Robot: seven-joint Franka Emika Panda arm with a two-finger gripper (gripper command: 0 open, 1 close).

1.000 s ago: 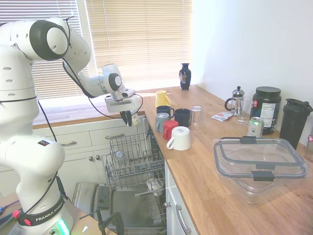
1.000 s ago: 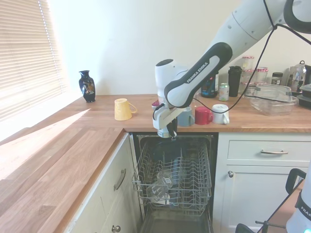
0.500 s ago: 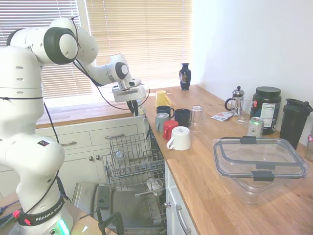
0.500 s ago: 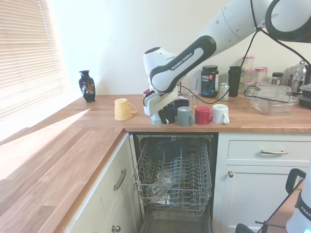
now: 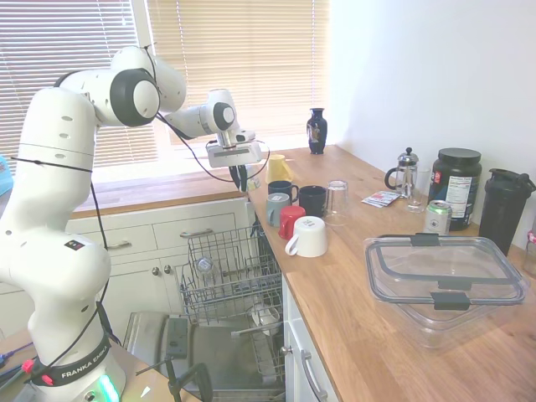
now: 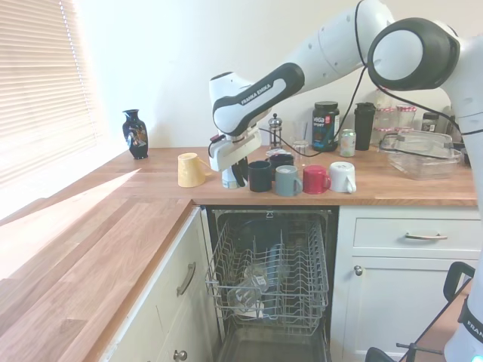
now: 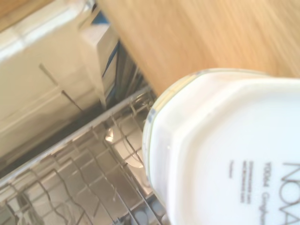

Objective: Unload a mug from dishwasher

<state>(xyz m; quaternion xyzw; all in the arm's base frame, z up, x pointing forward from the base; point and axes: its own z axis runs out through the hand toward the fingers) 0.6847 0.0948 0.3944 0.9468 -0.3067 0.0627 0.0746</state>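
One gripper (image 6: 235,172) clamped on the pale mug (image 6: 229,177), held above the counter (image 6: 151,188) edge. Dishwasher (image 6: 269,280) rack open below it; yellow mug (image 6: 191,169) just beside it.

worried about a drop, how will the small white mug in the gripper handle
The mug looks like glossy glazed ceramic, so probably stiff but slippery in the gripper. It hangs near the counter edge; a fall would likely chip it.
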